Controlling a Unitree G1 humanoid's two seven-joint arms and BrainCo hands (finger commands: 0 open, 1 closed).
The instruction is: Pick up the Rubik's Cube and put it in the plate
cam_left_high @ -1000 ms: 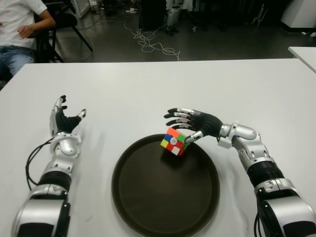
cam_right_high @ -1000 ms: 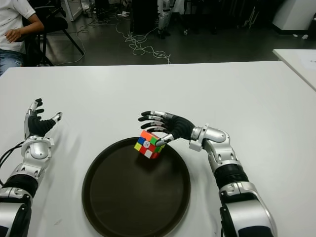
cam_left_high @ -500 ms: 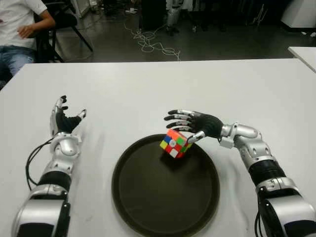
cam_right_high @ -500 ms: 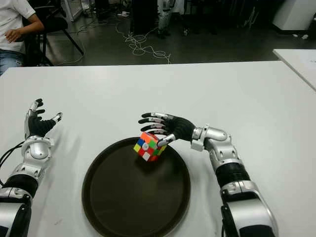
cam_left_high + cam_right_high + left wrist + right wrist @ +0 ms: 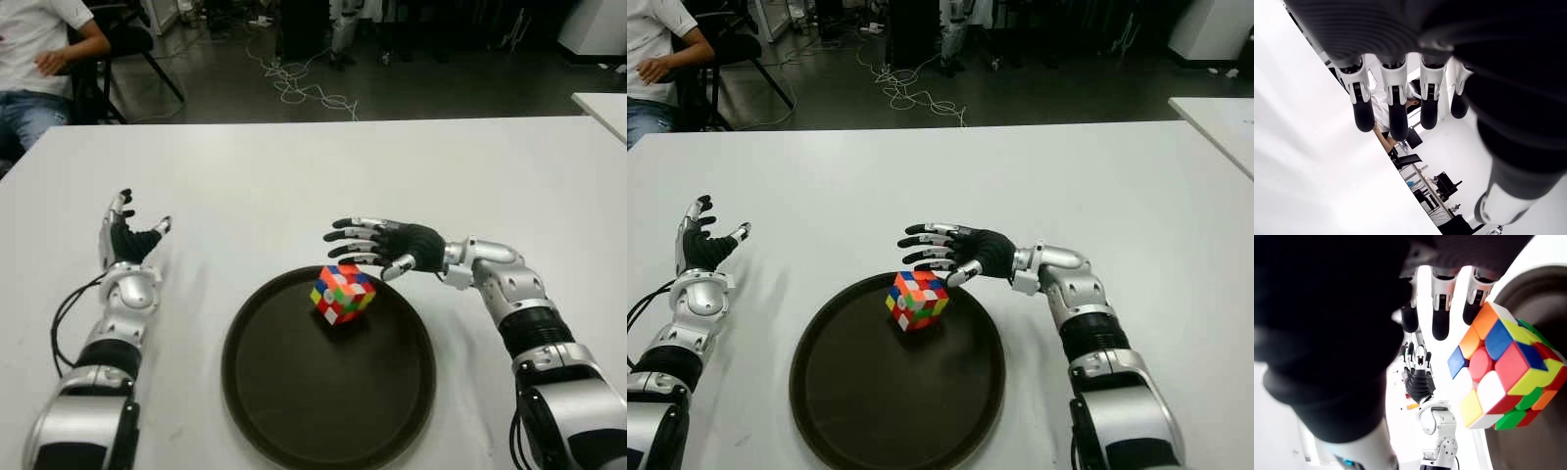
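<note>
White tabletop (image 5: 294,176) fills the view, with a dark floor strewn with cables (image 5: 299,83) beyond its far edge and a seated person (image 5: 39,59) past the far left corner.

On it, the Rubik's Cube (image 5: 342,293) sits tilted on one corner inside the plate (image 5: 294,392), a round dark tray near the table's near edge. The cube lies in the far part of the plate, close to its far rim. Nothing else shows in the plate.

Just beyond and above the cube is the right hand (image 5: 387,245), palm toward the robot, over the plate's far rim, with its fingers (image 5: 345,235) spread and stretched toward the robot's left. It grips nothing. The right wrist view shows the fingertips (image 5: 1441,328) close to the cube's upper corner; whether they touch it cannot be told. The forearm runs back toward the near right corner of the table.

Well apart, the left hand (image 5: 125,238) shows beside the plate on its left, toward the table's left edge, fingers relaxed and empty.

Bare table lies wide to the left and right of the plate and beyond it, most of all toward the far edge.
</note>
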